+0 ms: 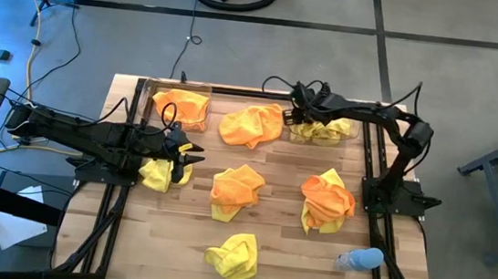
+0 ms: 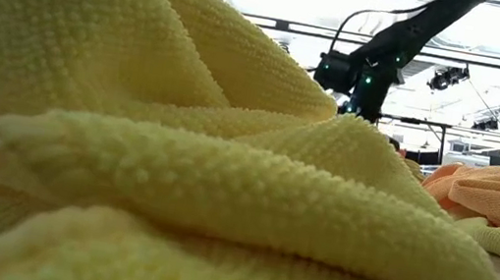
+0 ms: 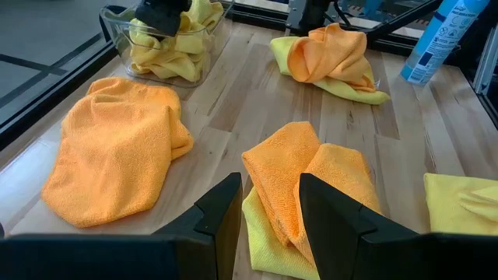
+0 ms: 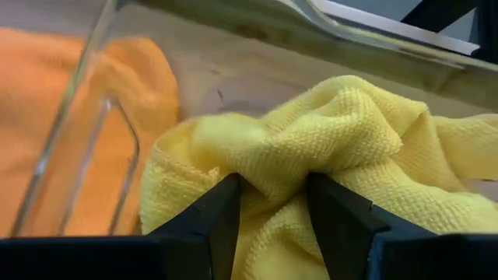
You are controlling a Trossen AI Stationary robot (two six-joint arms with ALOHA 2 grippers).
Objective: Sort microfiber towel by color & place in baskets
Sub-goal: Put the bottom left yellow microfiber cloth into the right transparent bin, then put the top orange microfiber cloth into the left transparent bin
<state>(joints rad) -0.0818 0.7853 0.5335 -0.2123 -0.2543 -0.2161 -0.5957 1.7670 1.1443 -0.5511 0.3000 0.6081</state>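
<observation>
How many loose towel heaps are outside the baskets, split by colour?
Orange-only heap: 1
Yellow-only heaps: 2
Orange-over-yellow heaps: 2
Total: 5

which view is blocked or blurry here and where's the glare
Low view: a bright yellow fuzzy towel right at the lens fills most of the picture, soft at its nearest folds; the ceiling behind is blown out white. Right wrist view: the clear plastic basket wall is blurred. High view: a bluish sheen on the floor at upper left.
</observation>
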